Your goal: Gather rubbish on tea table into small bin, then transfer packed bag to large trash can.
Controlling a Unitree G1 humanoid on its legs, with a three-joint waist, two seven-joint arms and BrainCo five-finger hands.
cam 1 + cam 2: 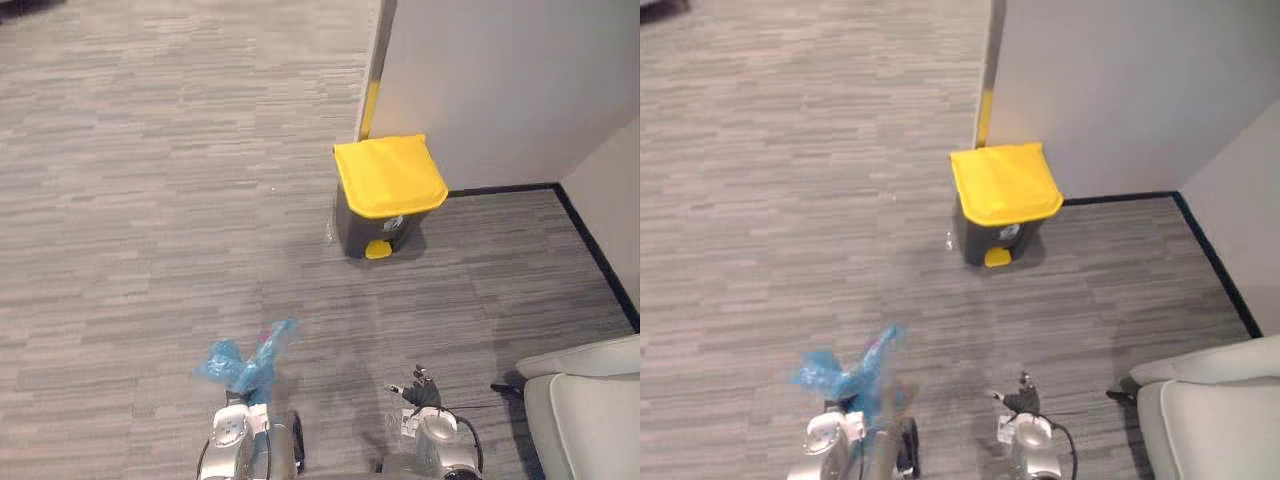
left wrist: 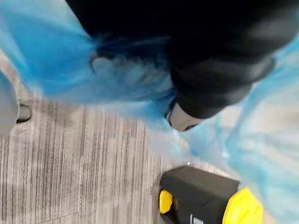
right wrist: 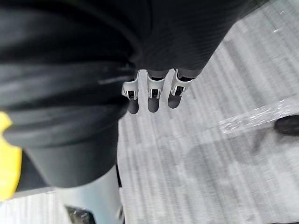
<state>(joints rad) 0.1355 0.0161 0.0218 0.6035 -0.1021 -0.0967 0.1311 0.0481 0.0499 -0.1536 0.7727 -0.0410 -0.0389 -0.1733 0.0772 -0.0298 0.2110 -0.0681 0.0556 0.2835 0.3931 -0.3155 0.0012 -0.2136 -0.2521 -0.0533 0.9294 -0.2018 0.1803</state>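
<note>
Left fingers: one pale tip [image 2: 183, 119] curls into blue film. The rest are buried in the plastic, so the left hand [image 2: 219, 79] looks clamped on the bag's gathered neck.
Right fingers: these [image 3: 150, 99] hang straight and loose with nothing in them. The right hand [image 1: 424, 390] sits idle, low and near, on the right.
Bag: the blue bag [image 1: 245, 360] bunches up out of the left hand, near and left, off the floor.
Bin: a dark bin [image 1: 380, 225] with a yellow lid [image 1: 390, 175] stands far and a little right against the wall [image 1: 500, 80], well apart from the bag. The lid is down, and a yellow pedal [image 1: 378, 249] sits at its foot.
Floor: grey striped carpet [image 1: 150, 200] lies between the hands and the bin.
Seat: a pale seat [image 1: 585, 400] is near on the right.
Done: judging by the bag in hand, the gathering and packing look finished.
Left: close the gap to the bin, raise the lid, probably by the pedal, and drop the bag in.
Writing: a small pale sticker [image 1: 394, 224] is on the bin's front, too small to read. I can make out no other print.
</note>
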